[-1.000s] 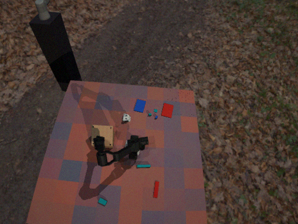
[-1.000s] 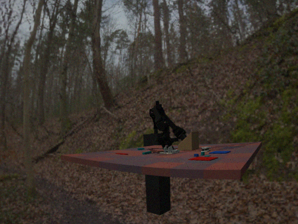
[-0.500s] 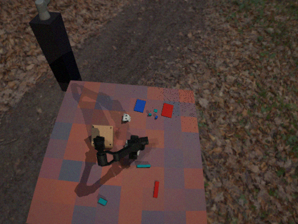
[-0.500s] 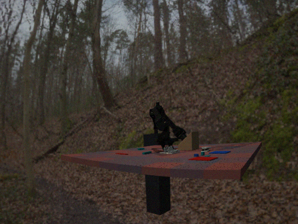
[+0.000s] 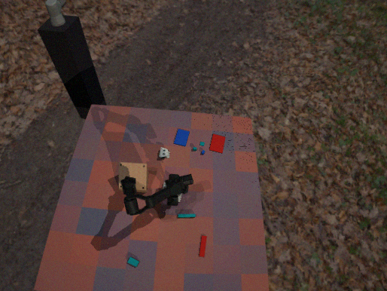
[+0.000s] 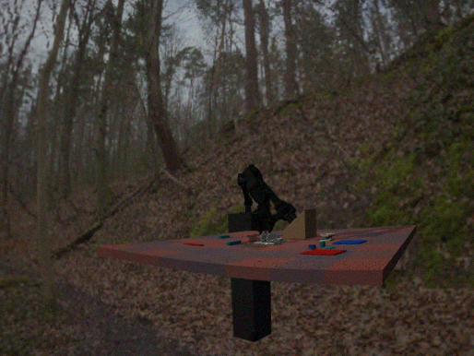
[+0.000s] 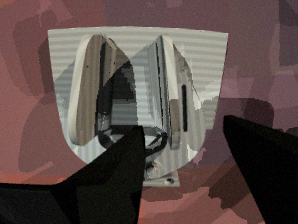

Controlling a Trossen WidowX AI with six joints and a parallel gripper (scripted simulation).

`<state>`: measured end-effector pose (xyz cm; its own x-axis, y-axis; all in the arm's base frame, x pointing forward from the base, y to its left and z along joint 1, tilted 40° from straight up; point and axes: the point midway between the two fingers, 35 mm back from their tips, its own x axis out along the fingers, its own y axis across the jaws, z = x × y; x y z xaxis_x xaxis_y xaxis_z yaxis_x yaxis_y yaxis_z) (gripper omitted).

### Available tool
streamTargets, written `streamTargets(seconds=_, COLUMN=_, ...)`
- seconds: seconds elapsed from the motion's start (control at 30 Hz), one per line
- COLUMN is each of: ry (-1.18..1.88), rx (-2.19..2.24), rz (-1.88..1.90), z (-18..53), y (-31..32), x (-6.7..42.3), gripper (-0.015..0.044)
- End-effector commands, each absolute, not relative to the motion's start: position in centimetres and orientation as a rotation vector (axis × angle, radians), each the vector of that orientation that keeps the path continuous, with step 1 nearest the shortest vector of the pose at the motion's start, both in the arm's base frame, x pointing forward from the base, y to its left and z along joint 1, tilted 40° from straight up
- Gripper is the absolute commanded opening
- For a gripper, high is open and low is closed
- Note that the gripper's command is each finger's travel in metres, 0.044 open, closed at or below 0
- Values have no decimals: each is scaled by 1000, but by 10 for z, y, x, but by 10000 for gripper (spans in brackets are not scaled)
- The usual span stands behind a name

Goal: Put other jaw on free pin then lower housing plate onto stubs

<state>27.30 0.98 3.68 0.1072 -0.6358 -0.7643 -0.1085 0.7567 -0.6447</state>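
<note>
The pale base plate (image 7: 215, 50) (image 5: 180, 197) (image 6: 277, 241) lies on the table under my hand. In the wrist view, a left jaw (image 7: 85, 100) and a right jaw (image 7: 169, 70) stand on it, roughly parallel with a gap between them. Dark shadow and my finger obscure their lower ends, so the pins and the gear mesh cannot be made out. My gripper (image 7: 184, 128) is open, low over the assembly, with one finger before the jaw gap and the other right of the base. A small white piece with dark holes (image 5: 164, 152), possibly the housing plate, lies apart.
A tan block (image 5: 133, 171) (image 6: 310, 226) stands beside the arm. A blue plate (image 5: 181, 137) (image 6: 349, 242), a red plate (image 5: 217, 143) (image 6: 323, 252) and small teal and blue bits lie beyond. A teal bar (image 5: 187, 215), red bar (image 5: 203, 246) and teal block (image 5: 133, 261) lie elsewhere.
</note>
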Motion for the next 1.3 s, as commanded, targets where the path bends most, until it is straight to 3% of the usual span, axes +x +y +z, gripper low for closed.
streamTargets(seconds=0.0, ry=1416, rx=-639, rz=-429, z=64, y=31, x=271, gripper=224)
streamTargets(seconds=0.13, ry=1412, rx=-651, rz=-422, z=63, y=32, x=271, gripper=224)
streamTargets(seconds=0.4, ry=1442, rx=-678, rz=-344, z=55, y=55, x=268, gripper=434)
streamTargets(seconds=0.43, ry=1447, rx=-691, rz=-328, z=54, y=58, x=268, gripper=440)
streamTargets(seconds=1.27, ry=1553, rx=-1180, rz=174, z=26, y=112, x=264, gripper=440)
